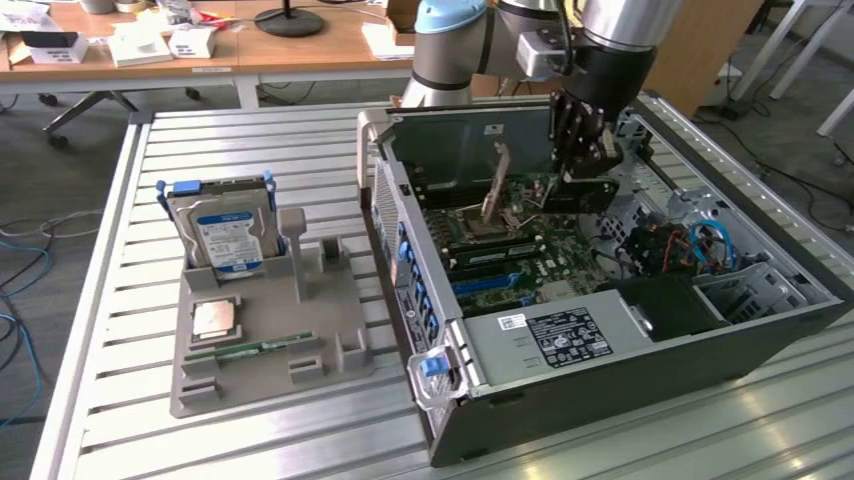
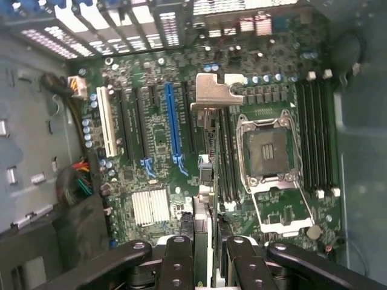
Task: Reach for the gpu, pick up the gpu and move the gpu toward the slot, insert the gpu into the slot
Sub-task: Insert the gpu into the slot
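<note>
Inside the open computer case [image 1: 400, 230], my gripper [image 1: 587, 172] points down at the green motherboard. It is shut on the gpu [image 1: 585, 195], a dark card hanging below the fingers. In the wrist view the gpu [image 2: 205, 181] shows edge-on between my black fingers [image 2: 176, 263], with its silver bracket [image 2: 214, 93] at the far end. The slot [image 2: 173, 124] is a long blue strip on the motherboard. The card hovers above the board, beside the slot, over the black connectors between the slot and the processor socket [image 2: 269, 154]. In the exterior view the slot [image 1: 487, 283] lies below the gripper and toward that view's left.
The case walls and the power supply [image 1: 561, 335] close in around the motherboard. Coloured cables [image 1: 681, 245] sit at the exterior view's right. On the slatted table, a grey fixture [image 1: 334, 340] carries a blue-labelled hard drive [image 1: 230, 232], a processor chip [image 1: 216, 318] and a memory stick [image 1: 254, 348].
</note>
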You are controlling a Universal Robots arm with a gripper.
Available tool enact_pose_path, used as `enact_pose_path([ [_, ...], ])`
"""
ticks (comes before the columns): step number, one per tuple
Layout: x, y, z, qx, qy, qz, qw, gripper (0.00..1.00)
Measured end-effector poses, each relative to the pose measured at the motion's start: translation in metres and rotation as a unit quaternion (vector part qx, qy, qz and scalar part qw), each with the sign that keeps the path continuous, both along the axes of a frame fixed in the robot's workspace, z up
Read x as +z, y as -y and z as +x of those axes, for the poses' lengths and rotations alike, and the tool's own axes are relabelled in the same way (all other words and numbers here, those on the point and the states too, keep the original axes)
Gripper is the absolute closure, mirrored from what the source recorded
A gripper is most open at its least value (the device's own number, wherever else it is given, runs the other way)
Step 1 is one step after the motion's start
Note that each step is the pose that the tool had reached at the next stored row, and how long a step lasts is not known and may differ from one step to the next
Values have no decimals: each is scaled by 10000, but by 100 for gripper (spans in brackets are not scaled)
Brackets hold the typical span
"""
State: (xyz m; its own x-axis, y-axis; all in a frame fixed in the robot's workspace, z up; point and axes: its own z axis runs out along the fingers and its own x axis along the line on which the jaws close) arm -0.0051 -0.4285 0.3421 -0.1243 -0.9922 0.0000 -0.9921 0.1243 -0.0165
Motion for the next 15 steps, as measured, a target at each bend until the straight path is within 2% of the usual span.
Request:
enact_pose_path([
  [4, -9, 0, 0, 348, 0, -11, 9994, 74],
  [8, -18, 0, 0, 689, 0, -22, 9976, 74],
  [12, -24, 1, 0, 708, -3, -68, 9975, 74],
  [15, -29, 2, 0, 580, -4, -85, 9983, 74],
])
